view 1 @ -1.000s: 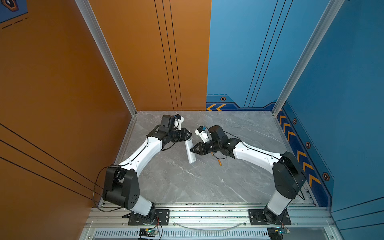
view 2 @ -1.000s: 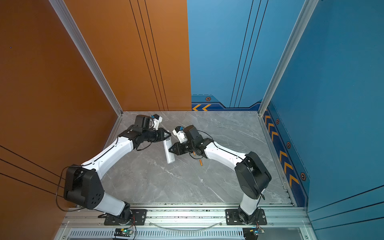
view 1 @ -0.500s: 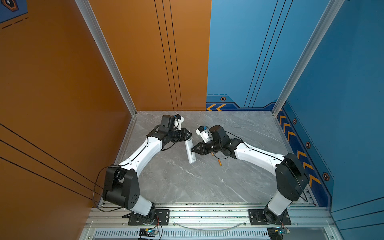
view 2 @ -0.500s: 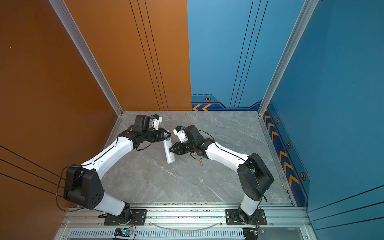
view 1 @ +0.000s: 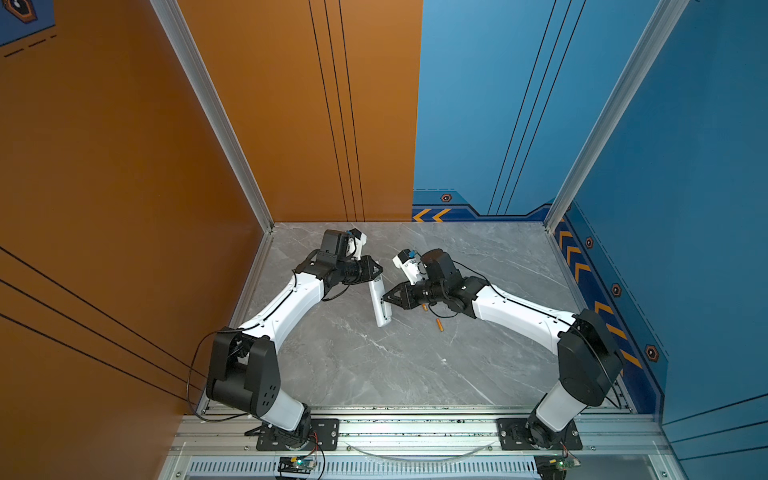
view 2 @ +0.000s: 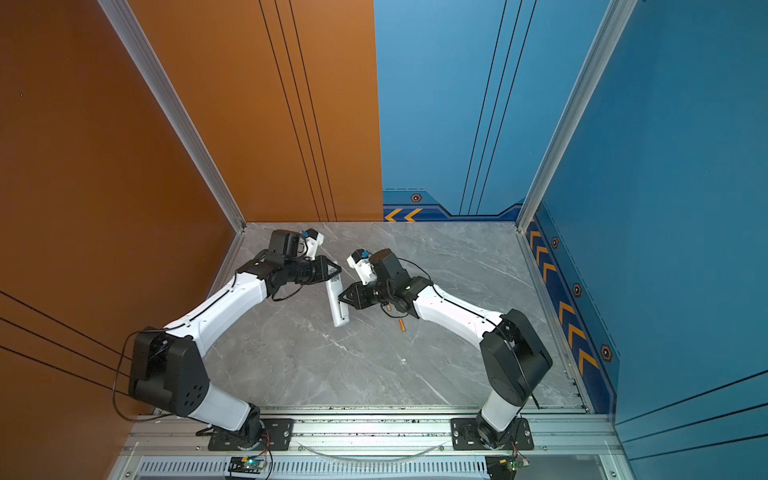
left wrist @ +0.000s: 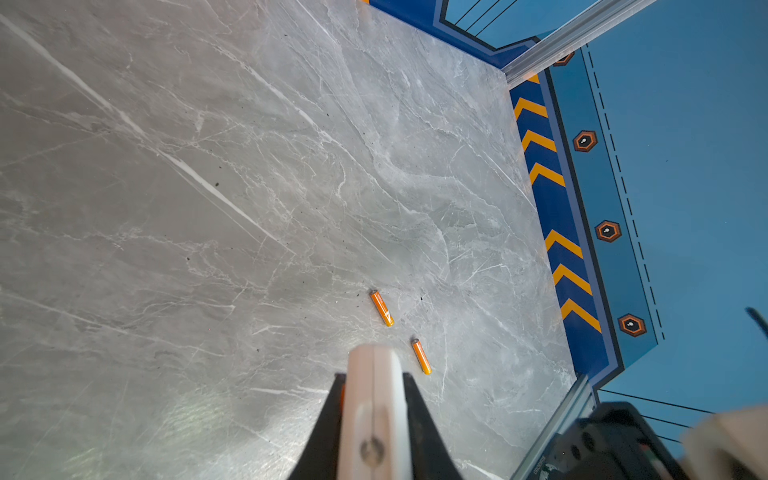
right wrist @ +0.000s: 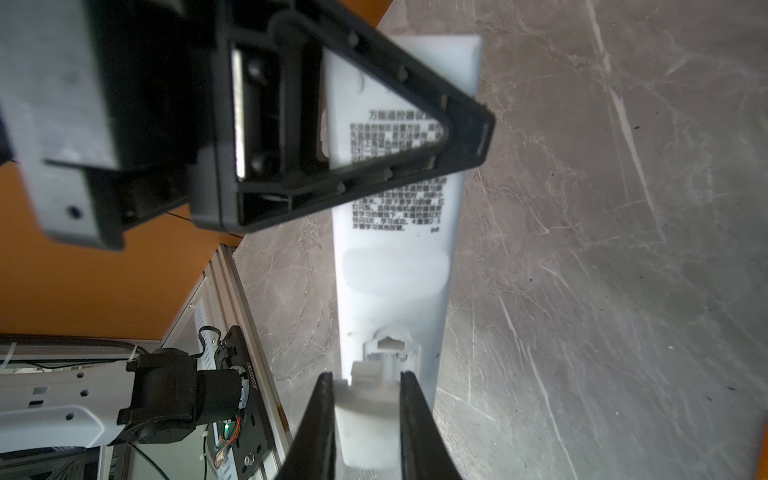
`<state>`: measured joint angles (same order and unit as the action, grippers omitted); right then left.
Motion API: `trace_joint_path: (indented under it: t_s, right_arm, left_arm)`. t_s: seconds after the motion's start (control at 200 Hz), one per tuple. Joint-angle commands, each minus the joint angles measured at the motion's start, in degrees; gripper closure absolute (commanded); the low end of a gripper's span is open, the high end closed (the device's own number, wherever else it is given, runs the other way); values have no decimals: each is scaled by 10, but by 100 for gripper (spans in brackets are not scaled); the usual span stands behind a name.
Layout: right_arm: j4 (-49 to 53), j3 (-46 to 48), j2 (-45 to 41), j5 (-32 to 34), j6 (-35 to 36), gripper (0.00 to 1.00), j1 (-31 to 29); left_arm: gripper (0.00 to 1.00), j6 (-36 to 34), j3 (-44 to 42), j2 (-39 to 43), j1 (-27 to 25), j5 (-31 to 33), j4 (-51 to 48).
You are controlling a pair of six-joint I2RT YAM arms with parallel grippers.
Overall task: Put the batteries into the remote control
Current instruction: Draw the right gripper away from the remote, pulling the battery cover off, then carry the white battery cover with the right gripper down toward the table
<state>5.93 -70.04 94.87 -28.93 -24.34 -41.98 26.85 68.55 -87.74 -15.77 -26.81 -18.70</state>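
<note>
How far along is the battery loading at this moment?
Early. Done: the remote control is turned back side up, with its printed label showing. In hand: the left hand clamps one end, and the right hand is shut on the battery cover at the other end, apparently working it off. Left: both batteries lie loose on the table.

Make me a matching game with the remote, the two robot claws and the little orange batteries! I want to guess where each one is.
Things:
1. remote control
2. batteries
3. left gripper
4. right gripper

Places or states:
a. lying loose on the grey table
b. shut on the remote's end with printed text
c. held by both grippers, back side showing
d. closed on the cover at the remote's other end

Pairs: 1-c, 2-a, 3-b, 4-d
</note>
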Motion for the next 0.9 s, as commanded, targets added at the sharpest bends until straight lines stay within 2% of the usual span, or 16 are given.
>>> trace_joint_path:
  t_s: [0.0,0.185,0.2,0.471,0.891]
  right_arm:
    - [29,16,-32,25,20,83,5]
    - [59,43,-63,47,36,83,14]
    - [63,47,-66,49,39,83,31]
    - [137,72,-97,103,87,83,64]
    - [200,92,-107,166,125,82,126]
  left_arm:
    - [100,1,13,-2,12,-4,6]
    - [100,4,12,-2,15,-5,6]
    - [100,5,12,-2,15,-5,6]
    - [100,2,15,-1,14,-10,6]
    - [100,-2,16,6,6,-15,6]
